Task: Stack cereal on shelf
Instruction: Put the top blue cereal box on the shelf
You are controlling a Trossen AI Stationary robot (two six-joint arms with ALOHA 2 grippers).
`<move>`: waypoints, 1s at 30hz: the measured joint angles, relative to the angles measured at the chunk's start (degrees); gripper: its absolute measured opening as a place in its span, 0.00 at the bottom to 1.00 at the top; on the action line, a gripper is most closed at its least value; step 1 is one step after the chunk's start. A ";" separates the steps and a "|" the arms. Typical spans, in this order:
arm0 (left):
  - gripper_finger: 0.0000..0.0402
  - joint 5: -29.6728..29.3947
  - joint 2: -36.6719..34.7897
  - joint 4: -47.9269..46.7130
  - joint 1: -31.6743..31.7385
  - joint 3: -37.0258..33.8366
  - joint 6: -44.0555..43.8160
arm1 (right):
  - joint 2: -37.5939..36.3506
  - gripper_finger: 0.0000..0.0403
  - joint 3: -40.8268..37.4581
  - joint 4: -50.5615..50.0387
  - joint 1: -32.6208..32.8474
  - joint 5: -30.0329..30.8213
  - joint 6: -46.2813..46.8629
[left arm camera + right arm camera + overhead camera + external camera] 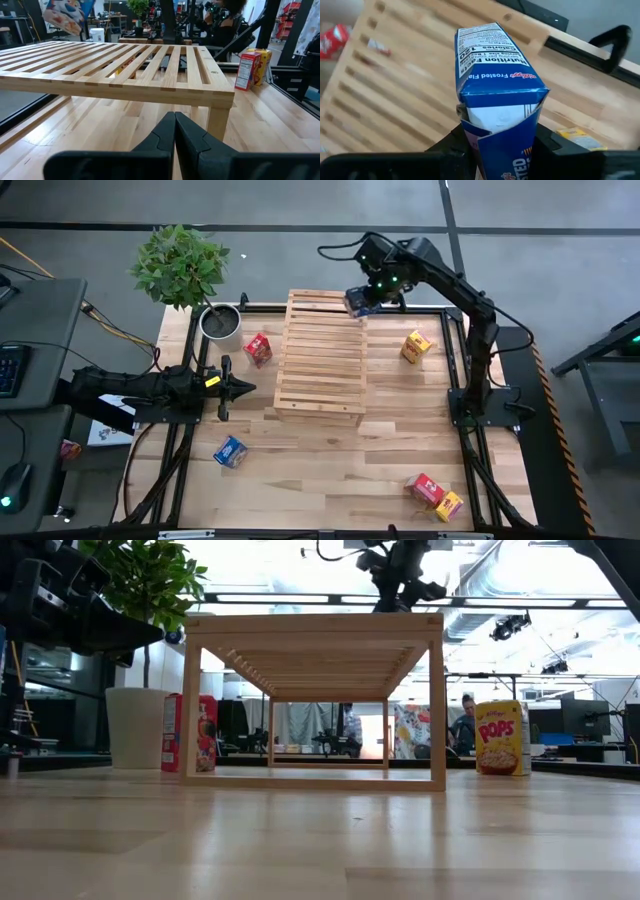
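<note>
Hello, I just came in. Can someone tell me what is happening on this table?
The right gripper holds a blue cereal box above the far right corner of the wooden shelf. No box is on the shelf yet. The other boxes sit on the table around it. The left gripper waits, shut, left of the shelf.

Two dark jointed arms, green lights glowing on the right arm point(440, 275).

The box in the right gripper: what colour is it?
Blue, with a white nutrition panel; the box shows best in the right wrist view, held in the right gripper.
</note>
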 joint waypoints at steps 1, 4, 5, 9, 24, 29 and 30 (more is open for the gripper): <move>0.00 0.00 -0.02 0.00 0.00 0.00 0.00 | -0.02 0.26 0.01 -0.04 0.10 0.08 -0.52; 0.00 0.00 0.00 0.00 0.00 -0.01 0.00 | -0.17 0.26 0.02 -0.09 0.77 1.58 -2.52; 0.00 0.00 -0.01 0.00 0.00 0.00 0.00 | -0.17 0.26 0.02 -0.09 0.80 1.67 -2.49; 0.00 0.00 0.00 0.00 0.00 -0.01 0.00 | -0.15 0.26 0.02 -0.10 0.90 2.86 -0.82; 0.00 0.00 -0.01 0.00 0.00 0.00 0.00 | 0.33 0.26 0.04 -0.13 1.70 2.59 -1.36; 0.00 0.00 -0.01 0.00 0.00 0.00 0.00 | 0.33 0.26 0.04 -0.13 2.74 2.73 -4.04; 0.00 0.00 0.00 0.00 0.00 0.00 0.00 | 0.33 0.26 0.04 -0.13 3.05 2.59 -4.33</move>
